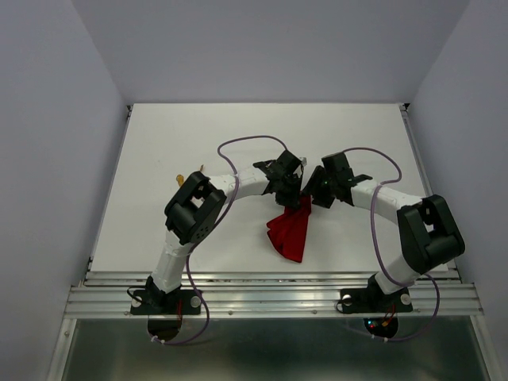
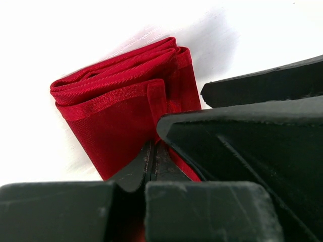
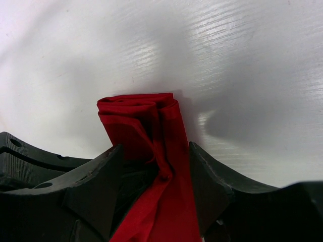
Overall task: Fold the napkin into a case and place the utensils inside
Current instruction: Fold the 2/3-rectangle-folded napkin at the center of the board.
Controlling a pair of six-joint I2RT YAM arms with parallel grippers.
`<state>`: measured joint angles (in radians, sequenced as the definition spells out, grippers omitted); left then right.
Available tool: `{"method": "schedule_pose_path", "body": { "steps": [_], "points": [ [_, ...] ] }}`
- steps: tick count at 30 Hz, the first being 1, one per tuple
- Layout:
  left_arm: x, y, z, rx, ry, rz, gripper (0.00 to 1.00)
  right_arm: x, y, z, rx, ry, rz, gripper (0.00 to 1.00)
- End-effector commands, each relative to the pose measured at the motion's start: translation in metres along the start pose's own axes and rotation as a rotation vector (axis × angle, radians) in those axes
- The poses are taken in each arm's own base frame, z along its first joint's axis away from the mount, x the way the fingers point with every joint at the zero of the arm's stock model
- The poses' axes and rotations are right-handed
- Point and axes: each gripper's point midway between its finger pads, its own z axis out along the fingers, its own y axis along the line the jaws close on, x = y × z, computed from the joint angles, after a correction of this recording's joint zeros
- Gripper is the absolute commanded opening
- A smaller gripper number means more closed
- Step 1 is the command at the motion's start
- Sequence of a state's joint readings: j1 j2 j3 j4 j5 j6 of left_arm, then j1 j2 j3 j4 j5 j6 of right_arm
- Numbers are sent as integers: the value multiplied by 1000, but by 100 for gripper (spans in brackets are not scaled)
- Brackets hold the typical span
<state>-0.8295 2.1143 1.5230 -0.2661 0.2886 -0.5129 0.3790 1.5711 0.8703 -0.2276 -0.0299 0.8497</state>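
Napkin [image 1: 291,228]: folded red wad lying mid-table [image 1: 159,143], its far end at both grippers. Left gripper [image 2: 152,151]: jaws pressed together, pinching a napkin edge. Right gripper [image 3: 155,146]: jaws spread, cloth running between them. Utensils [image 1: 182,178]: only tips visible, far-left, behind the left arm's elbow.

The table [image 1: 159,159] is seen whole from above and behind its near edge, facing the far wall [image 1: 262,48], while the red napkin [image 1: 290,230] near its middle is shared with both wrist views, taken very closely from low over it.
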Motion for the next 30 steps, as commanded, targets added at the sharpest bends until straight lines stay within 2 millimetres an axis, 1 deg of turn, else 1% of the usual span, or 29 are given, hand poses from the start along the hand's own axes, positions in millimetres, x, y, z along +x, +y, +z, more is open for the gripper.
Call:
{"method": "schedule_pose_path", "body": {
  "steps": [1,3,4,10,17,25,26,28,29,30],
  "points": [
    [-6,-9,-2,29,-17,27,0,-7,9,-4,-28,-19,-21,61],
    [-6,-9,-2,31,-16,27,0,-5,8,-1,-28,-3,-42,63],
    [-7,-9,-2,32,-18,27,0,-4,11,0,-38,8,-50,63],
    [-10,-15,-6,52,-29,33,0,4,2,13,-6,47,-72,64],
    [-10,-18,-8,66,-29,49,0,4,-2,23,18,57,-85,59],
    [-13,-20,-10,75,-36,61,0,5,-4,27,30,66,-93,45],
    [-12,-21,-10,77,-34,62,0,6,-5,27,32,67,-93,41],
    [-14,-22,-10,78,-36,64,0,6,-5,27,32,67,-90,37],
    [-15,-22,-10,79,-39,64,0,7,-7,27,37,68,-89,31],
    [-15,-23,-10,78,-39,65,0,6,-6,26,34,67,-87,28]
  ]
}}
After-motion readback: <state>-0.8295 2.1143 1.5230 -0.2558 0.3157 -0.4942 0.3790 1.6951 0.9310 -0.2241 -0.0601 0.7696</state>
